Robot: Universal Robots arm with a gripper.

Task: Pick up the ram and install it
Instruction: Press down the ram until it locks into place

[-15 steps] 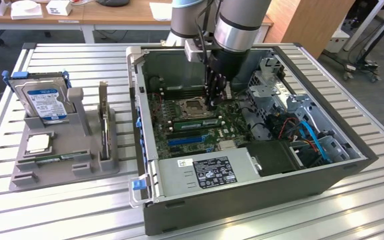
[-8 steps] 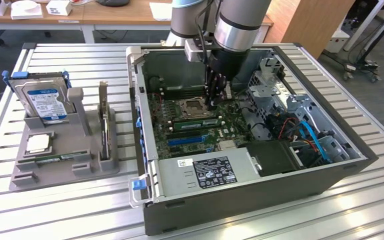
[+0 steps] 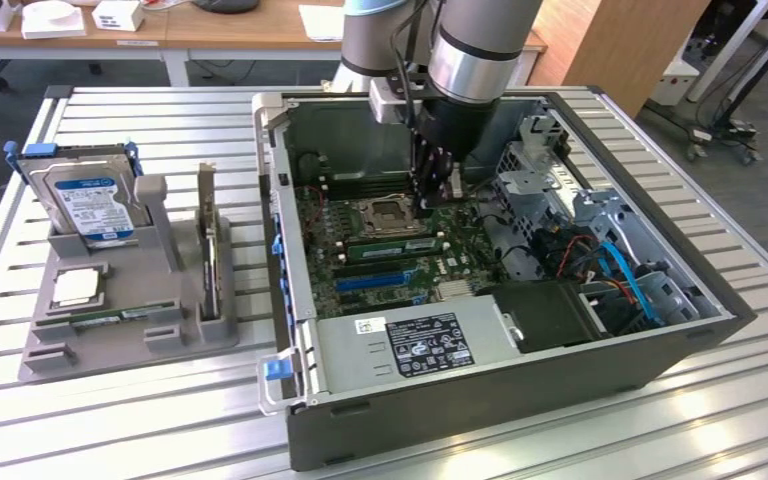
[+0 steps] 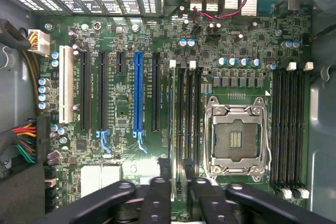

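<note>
The ram, a long thin green circuit-board stick with black chips (image 3: 391, 243), stands on edge in the memory slots inside the case, between the processor socket and the blue expansion slot.

The slatted metal bench (image 3: 157, 430) carries a large grey open-sided computer case (image 3: 491, 400) and, well apart toward the exterior view's left, a grey plastic parts holder (image 3: 131, 345) in which a second green stick (image 3: 120, 316) lies flat. The green motherboard (image 3: 458, 262) covers the case floor. The silver-framed processor socket (image 4: 234, 137) sits beside the bank of black memory slots (image 4: 186, 119), with the blue expansion slot (image 4: 138, 90) on the far side of them.

The black pincer (image 3: 438, 198) hangs low over the board at one end of that slot bank. In the wrist view the pincer (image 4: 176, 179) has its fingers (image 4: 157, 198) apart, with bare board and slot showing between them and nothing clamped.

The risk, as I judge it, is a half-seated stick. I cannot tell whether the small white slot latches (image 4: 172, 64) have closed. Pressure at one end alone could tilt the ram and leave its far end raised. An off-line descent could put a finger onto the open socket or the neighbouring slots.
</note>
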